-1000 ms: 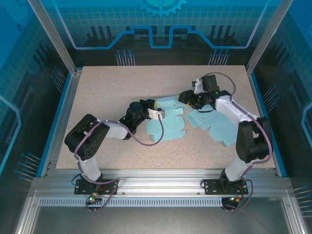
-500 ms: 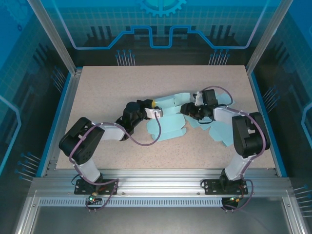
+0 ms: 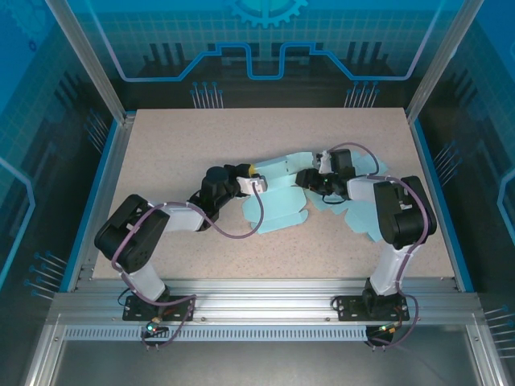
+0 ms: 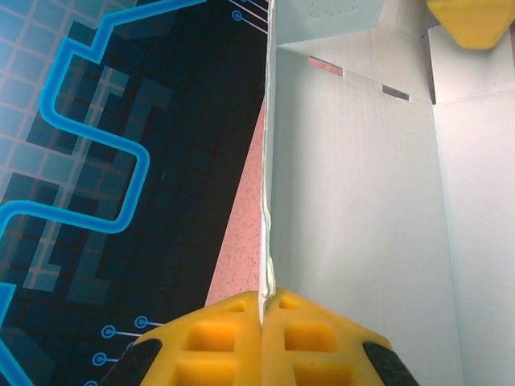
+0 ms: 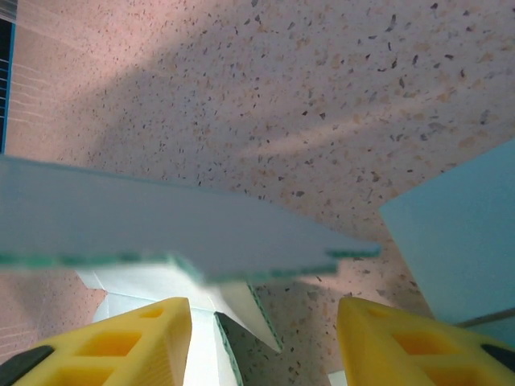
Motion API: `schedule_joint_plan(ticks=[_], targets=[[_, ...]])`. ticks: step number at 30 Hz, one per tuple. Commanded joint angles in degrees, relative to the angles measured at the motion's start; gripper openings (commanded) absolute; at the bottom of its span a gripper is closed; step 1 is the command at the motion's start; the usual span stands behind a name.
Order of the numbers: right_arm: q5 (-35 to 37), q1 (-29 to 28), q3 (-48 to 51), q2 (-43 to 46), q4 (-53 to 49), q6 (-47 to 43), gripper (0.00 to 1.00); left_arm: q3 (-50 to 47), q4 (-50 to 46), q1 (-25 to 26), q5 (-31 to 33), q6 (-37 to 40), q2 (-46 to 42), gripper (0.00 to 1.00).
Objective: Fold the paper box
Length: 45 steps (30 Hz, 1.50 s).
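Note:
The paper box [image 3: 278, 201] is a light blue flat cut-out lying at the table's middle, with its far flap raised. My left gripper [image 3: 258, 184] sits at the box's left side. In the left wrist view its yellow fingers [image 4: 306, 338] are shut on the thin edge of an upright panel of the paper box [image 4: 354, 201]. My right gripper [image 3: 306, 178] is low at the box's far right corner. In the right wrist view it [image 5: 261, 314] stands open, a raised flap of the paper box [image 5: 161, 225] crossing just ahead of the fingers, not pinched.
More light blue paper sheets [image 3: 358, 213] lie spread under and beside the right arm; one sheet [image 5: 459, 233] shows close to the right finger. The speckled table [image 3: 185, 145] is ringed by a blue border and metal frame posts.
The right gripper came down at the box's far right corner, its forearm folding in. The left gripper kept its grip and shifted slightly left.

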State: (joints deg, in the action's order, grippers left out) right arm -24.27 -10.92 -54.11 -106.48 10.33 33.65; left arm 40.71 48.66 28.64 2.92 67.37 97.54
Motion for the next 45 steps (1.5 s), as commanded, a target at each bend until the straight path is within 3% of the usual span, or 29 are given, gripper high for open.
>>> schedule_joint_plan(ticks=[1,17,29,37,45], targets=[[-0.8,-0.81,-1.54,0.17,3.7,-0.12,0.51,0.27,-0.36,-0.34,-1.98,-1.63,-1.43,0.0],[-1.94,-5.32,-1.25,1.9,8.7,2.05,0.36,1.28,-1.23,-0.25,-2.13,-2.05,-0.68,0.0],[-1.75,-7.74,-0.57,-2.58,13.25,6.36,0.36,1.91,-1.38,-0.03,-1.8,-2.01,-0.36,0.0],[2.58,-5.42,0.13,2.5,1.33,-0.73,0.38,0.97,0.9,-0.08,-0.03,5.22,2.37,0.0],[-0.26,-0.25,2.42,9.05,-4.15,-5.82,0.42,1.13,0.53,-0.02,-0.2,7.79,3.64,0.0]])
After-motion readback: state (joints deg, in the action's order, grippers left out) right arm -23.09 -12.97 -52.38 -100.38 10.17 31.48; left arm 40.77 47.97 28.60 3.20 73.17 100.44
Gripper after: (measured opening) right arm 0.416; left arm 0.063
